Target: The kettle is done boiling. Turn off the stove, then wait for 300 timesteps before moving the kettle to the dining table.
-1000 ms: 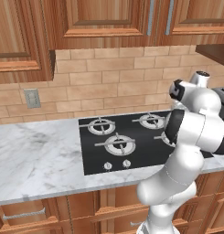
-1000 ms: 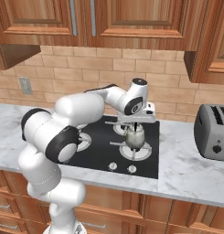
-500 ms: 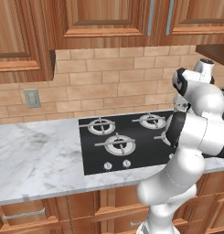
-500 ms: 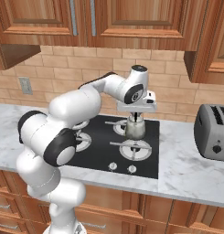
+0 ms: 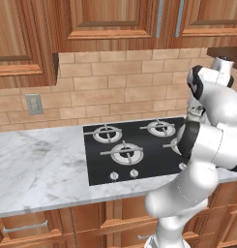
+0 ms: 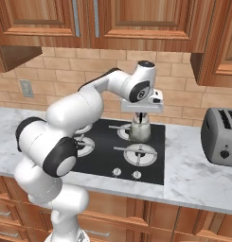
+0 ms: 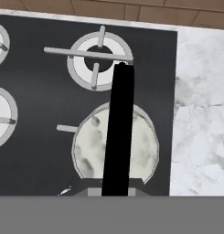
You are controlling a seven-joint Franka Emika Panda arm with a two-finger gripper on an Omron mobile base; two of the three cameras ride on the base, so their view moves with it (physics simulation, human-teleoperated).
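Directly below gripper (image 6: 140,115): kettle (image 6: 140,130), handle clamped, above stove (image 6: 103,150).

I saw the kettle (image 6: 139,130), squat, grey-green and mottled, hanging upright above the stove's (image 6: 99,154) right-hand burners, its black arched handle (image 7: 118,132) running up its middle in the hand view. The stove lay flat and black in the marble countertop (image 6: 198,182), silver knobs (image 6: 117,172) along its front edge

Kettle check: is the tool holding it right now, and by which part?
Yes. The tool is shut on the kettle by its black arched handle, with the kettle hanging above the stove.
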